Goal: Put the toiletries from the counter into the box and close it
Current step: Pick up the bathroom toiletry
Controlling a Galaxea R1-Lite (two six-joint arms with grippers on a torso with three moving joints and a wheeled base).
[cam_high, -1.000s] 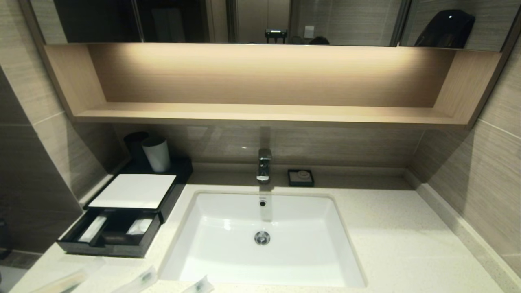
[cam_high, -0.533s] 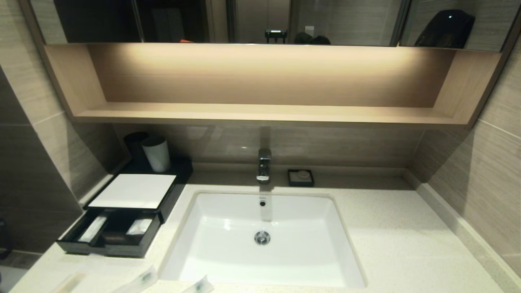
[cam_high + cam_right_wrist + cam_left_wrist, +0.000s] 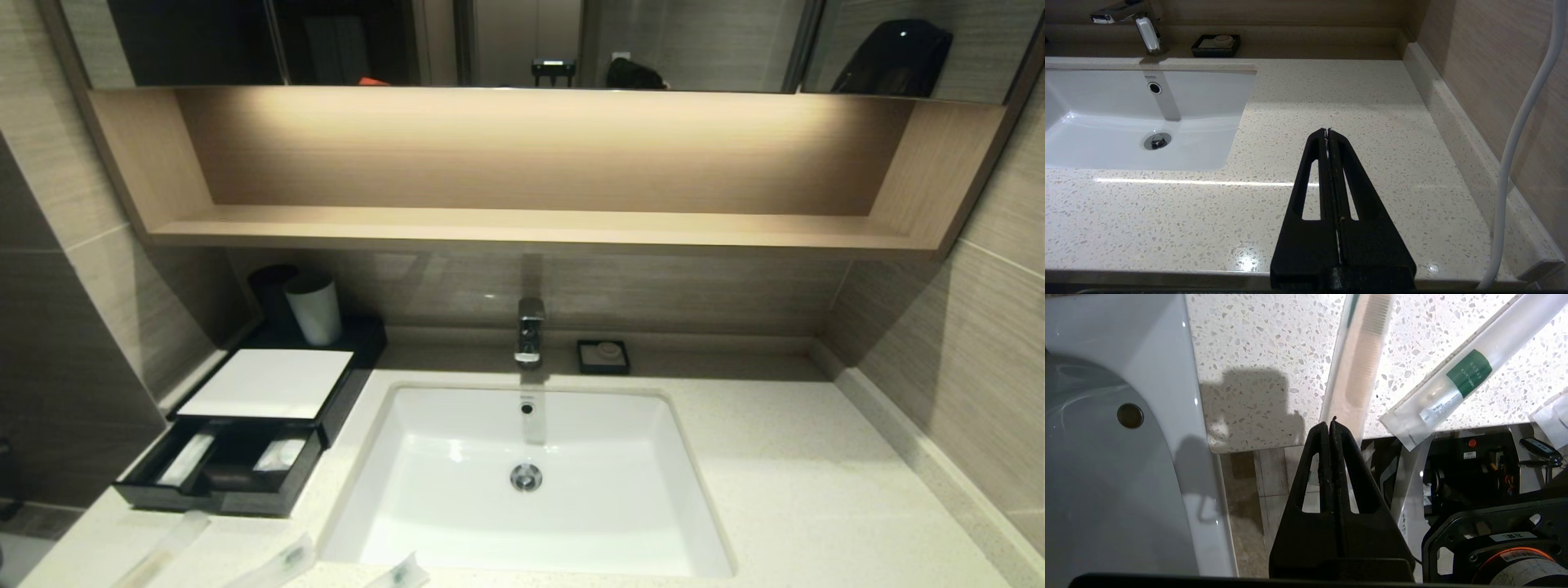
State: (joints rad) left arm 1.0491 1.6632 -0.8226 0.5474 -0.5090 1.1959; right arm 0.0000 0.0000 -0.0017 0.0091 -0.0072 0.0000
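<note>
Gripping a comb packet (image 3: 1357, 371) | left gripper (image 3: 1332, 421) at frame middle, fingers pressed together | right gripper (image 3: 1327, 130) fingers closed, holding nothing | drawer box (image 3: 245, 425) open, lower left

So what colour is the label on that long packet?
Green, with tiny white writing, on the packet lying on the counter. The left wrist view shows it best.

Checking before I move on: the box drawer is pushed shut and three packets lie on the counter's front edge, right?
No. The head view shows the box with its drawer pulled out. Three packets do lie on the counter at its front edge.
</note>
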